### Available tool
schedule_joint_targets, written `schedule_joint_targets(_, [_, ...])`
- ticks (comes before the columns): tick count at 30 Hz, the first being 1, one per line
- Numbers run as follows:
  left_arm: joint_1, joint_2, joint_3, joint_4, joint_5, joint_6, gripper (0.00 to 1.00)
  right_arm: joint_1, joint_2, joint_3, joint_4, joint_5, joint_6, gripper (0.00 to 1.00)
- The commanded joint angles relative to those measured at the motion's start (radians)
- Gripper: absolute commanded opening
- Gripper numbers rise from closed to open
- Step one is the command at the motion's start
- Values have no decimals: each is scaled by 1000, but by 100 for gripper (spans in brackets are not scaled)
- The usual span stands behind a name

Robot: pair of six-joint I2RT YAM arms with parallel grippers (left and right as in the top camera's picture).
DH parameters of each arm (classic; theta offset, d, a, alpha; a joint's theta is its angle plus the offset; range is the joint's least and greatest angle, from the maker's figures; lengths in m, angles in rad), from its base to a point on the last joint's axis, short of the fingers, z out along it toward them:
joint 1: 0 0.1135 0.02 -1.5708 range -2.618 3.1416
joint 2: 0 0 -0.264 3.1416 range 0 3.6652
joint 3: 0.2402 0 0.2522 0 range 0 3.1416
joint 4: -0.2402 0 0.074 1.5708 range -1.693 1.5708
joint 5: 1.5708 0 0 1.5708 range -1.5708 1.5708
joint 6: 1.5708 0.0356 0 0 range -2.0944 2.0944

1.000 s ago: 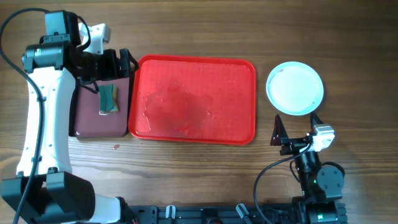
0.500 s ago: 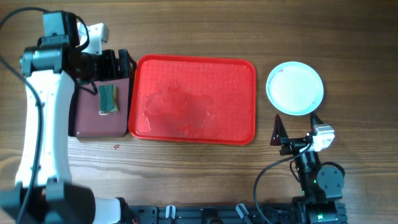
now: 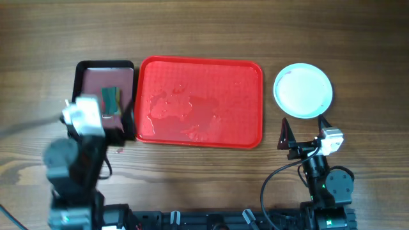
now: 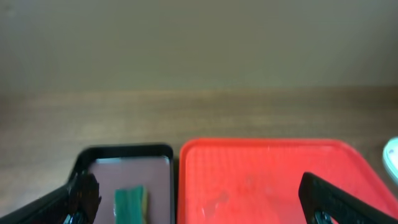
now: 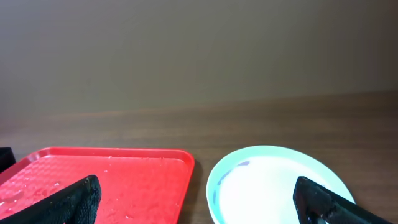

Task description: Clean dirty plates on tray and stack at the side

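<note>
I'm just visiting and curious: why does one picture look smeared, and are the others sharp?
Overhead: the left arm is smeared by motion blur, while the tray and plate are crisp. Left wrist: everything soft, the sponge fuzzy. Right wrist: sharp, with wet droplets on the tray.

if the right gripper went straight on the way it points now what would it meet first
Probably the round pale mint-white plate, directly ahead of the open right gripper. The gripper's height is unclear, so it may pass over the plate.
</note>
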Motion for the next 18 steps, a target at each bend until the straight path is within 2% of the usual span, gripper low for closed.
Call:
schedule_joint_targets(1, [-3, -192, -229, 150, -2, 7, 100, 5, -5, -1, 2, -13, 8, 100])
schedule_joint_targets(7, [-3, -404, -473, 282, -3, 8, 100, 5, -5, -1, 2, -13, 8, 100])
schedule_joint_targets(13, [-3, -470, -578, 280, 13, 7, 100, 5, -5, -1, 2, -13, 8, 100])
schedule_joint_targets(18, [-2, -479, -579, 283, 12, 8, 100, 5, -5, -1, 2, -13, 8, 100])
